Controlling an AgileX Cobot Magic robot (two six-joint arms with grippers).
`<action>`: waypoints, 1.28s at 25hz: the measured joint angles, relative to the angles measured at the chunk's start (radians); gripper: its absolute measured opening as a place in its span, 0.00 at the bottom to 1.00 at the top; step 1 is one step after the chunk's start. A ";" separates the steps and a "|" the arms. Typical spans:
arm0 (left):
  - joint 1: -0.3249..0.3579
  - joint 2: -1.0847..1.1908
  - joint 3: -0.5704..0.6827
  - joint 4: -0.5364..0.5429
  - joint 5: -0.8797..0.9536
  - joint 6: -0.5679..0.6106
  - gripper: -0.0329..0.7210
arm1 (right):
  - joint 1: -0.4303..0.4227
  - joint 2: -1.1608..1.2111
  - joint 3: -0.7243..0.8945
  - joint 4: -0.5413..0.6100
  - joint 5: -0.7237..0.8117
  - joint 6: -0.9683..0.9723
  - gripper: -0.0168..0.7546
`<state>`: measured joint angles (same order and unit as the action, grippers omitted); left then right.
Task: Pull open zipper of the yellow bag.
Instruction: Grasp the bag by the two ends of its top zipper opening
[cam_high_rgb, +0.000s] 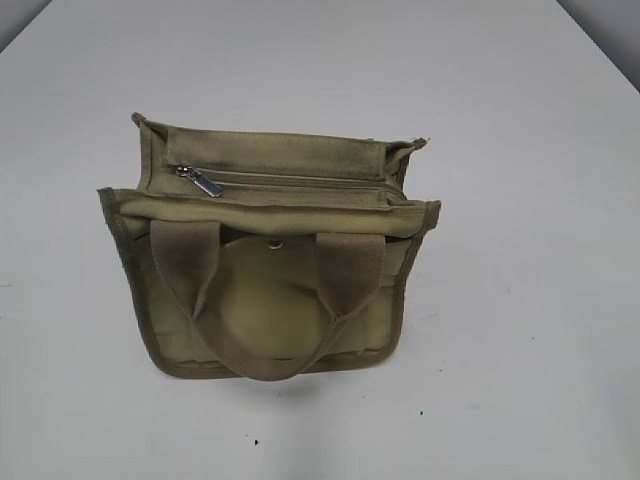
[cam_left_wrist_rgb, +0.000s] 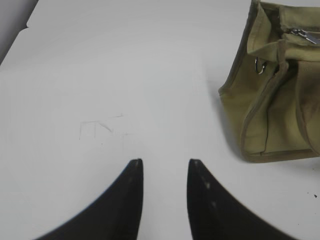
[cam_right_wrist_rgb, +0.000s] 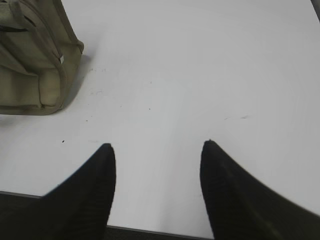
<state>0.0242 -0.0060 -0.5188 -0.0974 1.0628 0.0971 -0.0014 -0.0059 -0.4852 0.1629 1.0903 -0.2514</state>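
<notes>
On the table (cam_high_rgb: 540, 120): one yellow bag (cam_high_rgb: 270, 290) | one zipper (cam_high_rgb: 290, 182) closed | both grippers' jaws apart, empty

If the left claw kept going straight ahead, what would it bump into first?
Probably nothing but the white table. The left gripper is open and points at bare tabletop; the yellow bag sits off to its right, out of that line.

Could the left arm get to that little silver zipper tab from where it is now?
Probably yes. The left gripper hangs open over bare table, holding nothing, and nothing lies between it and the yellow bag. The pull tab lies exposed on top at the bag's left end, the handles hanging below it.
</notes>
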 joint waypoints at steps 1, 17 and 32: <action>0.000 0.000 0.000 0.000 0.000 0.000 0.36 | 0.000 0.000 0.000 0.000 0.000 0.000 0.58; 0.000 0.000 0.000 0.000 0.000 0.000 0.36 | 0.000 0.000 0.000 0.000 0.000 0.000 0.58; 0.000 0.014 -0.011 -0.124 -0.046 0.000 0.36 | 0.000 0.000 0.000 0.000 0.000 0.000 0.58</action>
<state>0.0242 0.0082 -0.5300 -0.2217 1.0171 0.0971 -0.0014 -0.0059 -0.4852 0.1629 1.0903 -0.2514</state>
